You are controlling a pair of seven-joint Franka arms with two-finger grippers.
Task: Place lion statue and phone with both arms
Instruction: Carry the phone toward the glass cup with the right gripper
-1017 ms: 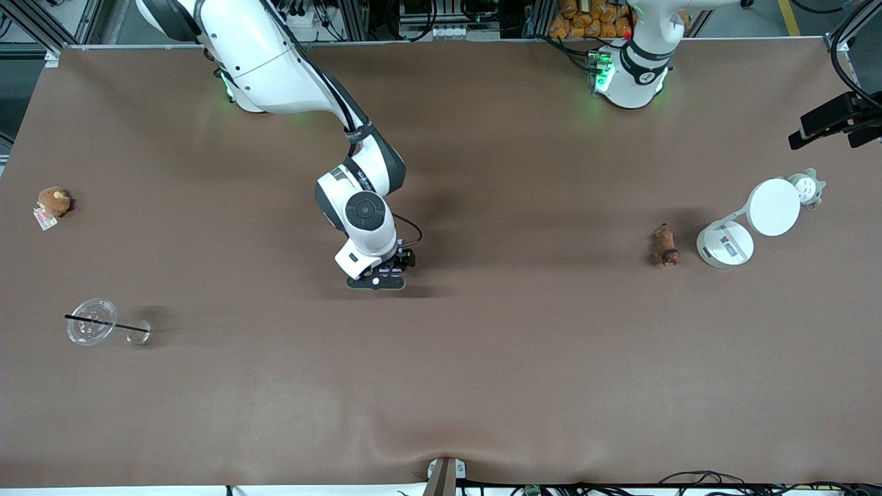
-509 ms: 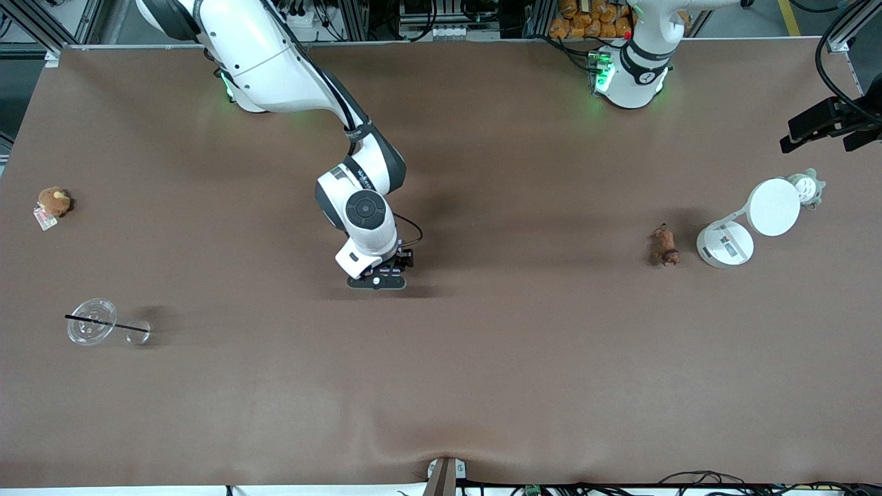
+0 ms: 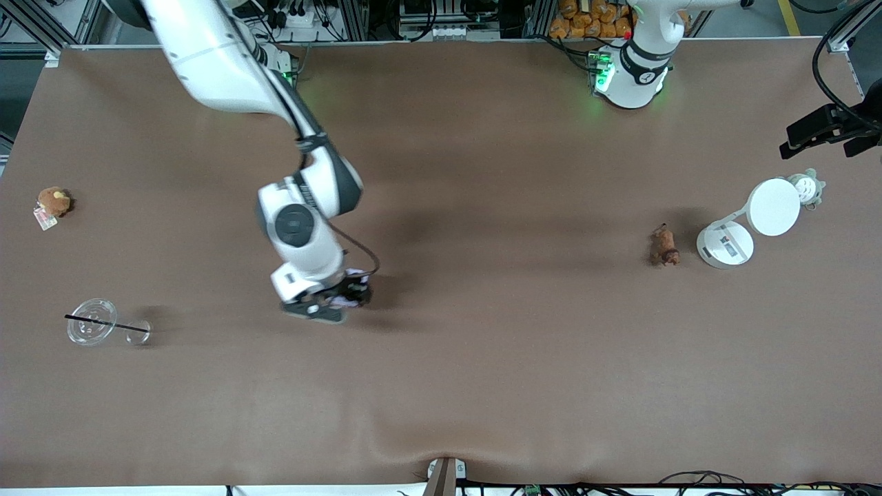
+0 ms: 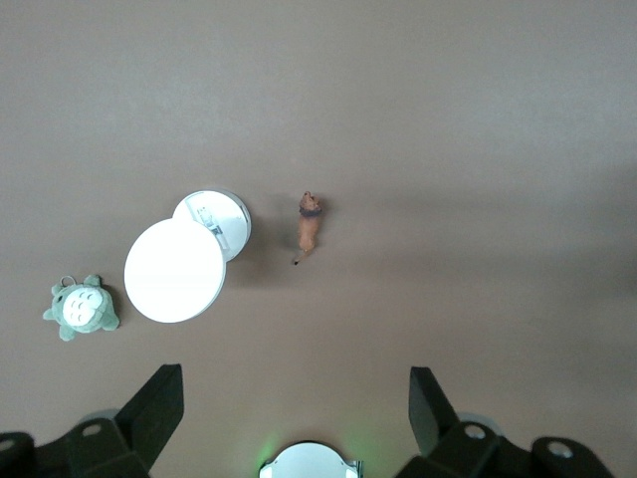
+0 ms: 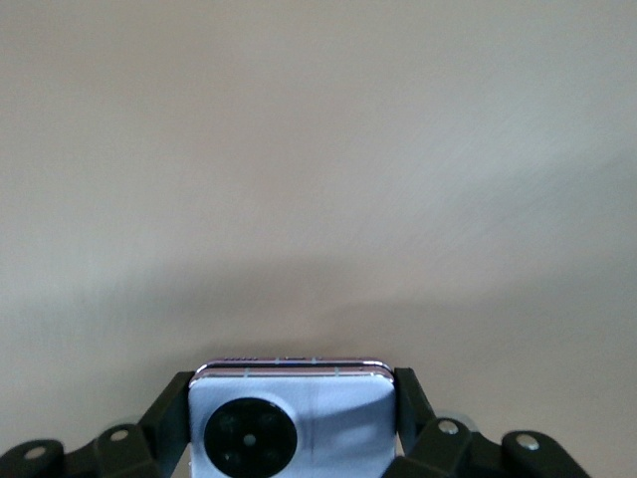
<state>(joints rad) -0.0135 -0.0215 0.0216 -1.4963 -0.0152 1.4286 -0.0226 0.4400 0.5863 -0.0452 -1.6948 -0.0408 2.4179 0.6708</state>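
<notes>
Right gripper (image 3: 344, 297) over bare table (image 3: 482, 358) mid-span, toward right arm's end; fingers (image 5: 410, 398) clamped on phone (image 5: 291, 420), carried in air. Left gripper (image 4: 295, 398) up high over lion (image 4: 310, 225), fingers spread, holding nothing. Lion lies on table just beside lamp (image 3: 747, 224).

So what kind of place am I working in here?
Most likely a robotics lab: a brown table, metal framing and cables at its edges. The right gripper holds the phone; the left gripper hangs open.
</notes>
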